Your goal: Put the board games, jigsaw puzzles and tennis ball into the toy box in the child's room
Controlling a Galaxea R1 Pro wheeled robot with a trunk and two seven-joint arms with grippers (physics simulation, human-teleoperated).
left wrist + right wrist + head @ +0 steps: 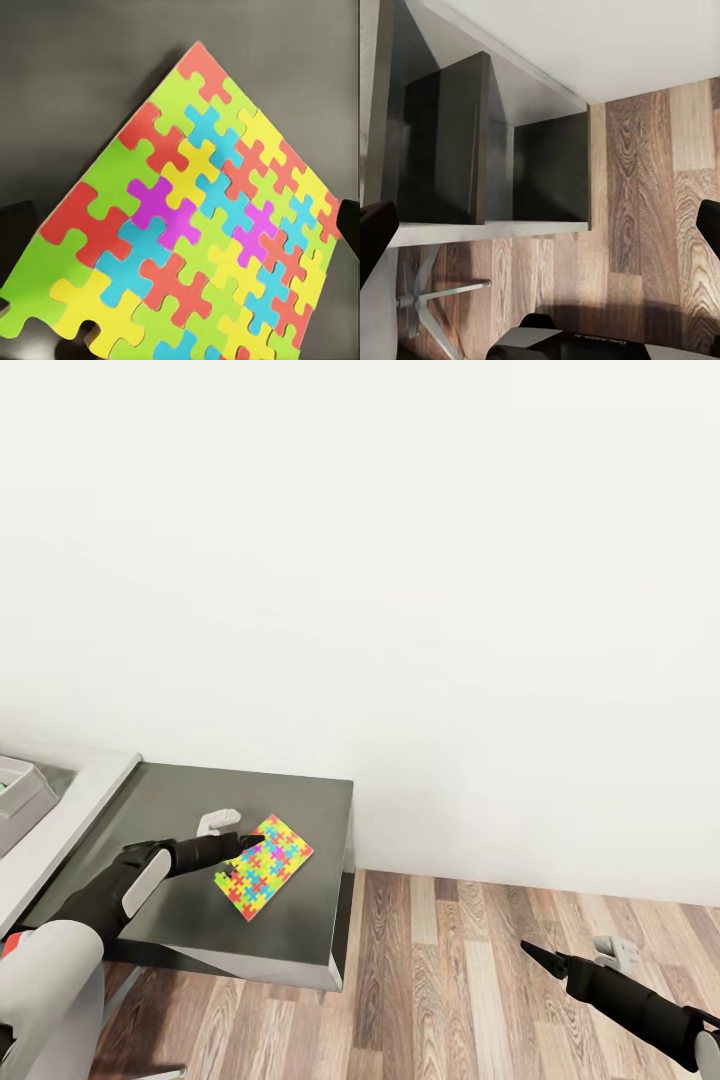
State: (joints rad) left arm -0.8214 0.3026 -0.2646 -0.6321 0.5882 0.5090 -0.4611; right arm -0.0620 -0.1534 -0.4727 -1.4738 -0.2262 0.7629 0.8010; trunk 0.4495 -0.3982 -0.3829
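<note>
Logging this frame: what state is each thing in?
Puzzle: flat on the table, assembled, not lifted.
Left gripper: at the puzzle's edge, open.
Right gripper: over the floor, holding nothing, open.

The left arm [110, 895] is reaching forward and a bit to the right. Its left gripper [250, 844] is pointing ahead, and its dark fingers [225, 848] are looking close together. The right arm [650, 1010] is hanging low, reaching out to the left. The right gripper [535, 954] is showing thin fingers [548, 960] coming to a point.
</note>
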